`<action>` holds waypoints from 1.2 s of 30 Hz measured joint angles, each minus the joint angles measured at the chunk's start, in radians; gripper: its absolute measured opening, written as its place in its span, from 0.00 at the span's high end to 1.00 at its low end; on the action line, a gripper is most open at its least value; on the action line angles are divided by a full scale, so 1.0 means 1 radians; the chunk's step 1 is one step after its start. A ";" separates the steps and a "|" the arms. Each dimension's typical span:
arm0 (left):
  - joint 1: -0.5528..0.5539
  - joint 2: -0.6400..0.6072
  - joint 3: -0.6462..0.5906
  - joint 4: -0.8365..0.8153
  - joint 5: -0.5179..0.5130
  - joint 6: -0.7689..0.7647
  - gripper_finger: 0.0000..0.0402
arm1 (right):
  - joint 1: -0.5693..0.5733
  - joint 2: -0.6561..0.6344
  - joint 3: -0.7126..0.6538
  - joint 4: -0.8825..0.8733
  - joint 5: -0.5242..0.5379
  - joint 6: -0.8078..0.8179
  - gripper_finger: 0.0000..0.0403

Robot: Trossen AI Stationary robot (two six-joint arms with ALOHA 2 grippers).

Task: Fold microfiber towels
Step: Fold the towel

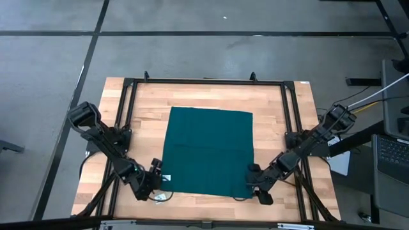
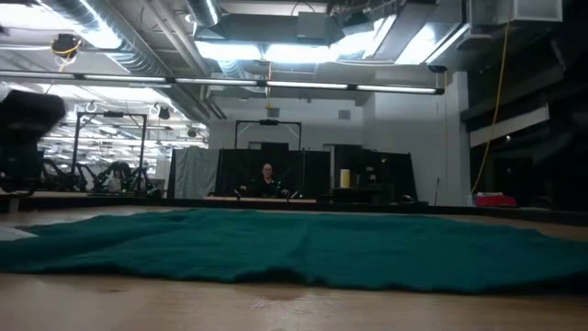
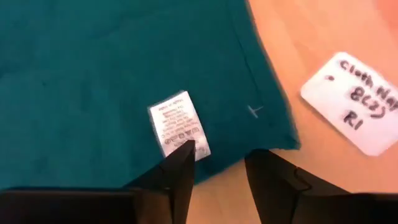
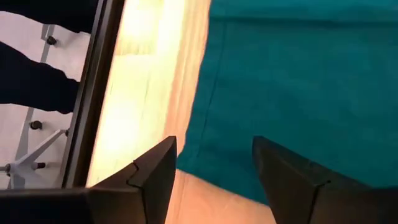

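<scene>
The dark teal towel [image 1: 208,150] lies spread flat on the wooden table, roughly square; it also shows in the low view [image 2: 294,248]. Its small white tag [image 3: 179,124] lies on the cloth near the near-left corner [image 3: 283,140]. My left gripper [image 3: 221,152] is open, low at that corner, one finger over the tag and one past the near edge. My right gripper [image 4: 214,146] is open at the towel's near-right corner [image 4: 186,163], fingers on either side of the corner's edge. In the high view both grippers [image 1: 160,181] [image 1: 252,179] sit at the near corners.
A white handwritten label [image 3: 354,102] lies on the bare wood beside the near-left corner. A black metal frame [image 1: 128,128] runs around the tabletop, close along the right edge [image 4: 93,93]. A person [image 2: 267,175] sits far off in the room behind.
</scene>
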State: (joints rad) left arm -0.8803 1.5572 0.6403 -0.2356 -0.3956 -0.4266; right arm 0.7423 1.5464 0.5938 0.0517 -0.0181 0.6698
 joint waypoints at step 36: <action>0.046 0.002 -0.047 0.089 0.029 -0.034 0.72 | 0.028 0.087 0.004 0.024 0.087 0.002 0.59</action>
State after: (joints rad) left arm -0.8341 1.5589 0.5930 -0.1464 -0.3670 -0.4610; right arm 0.7708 1.6337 0.5976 0.0753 0.0685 0.6716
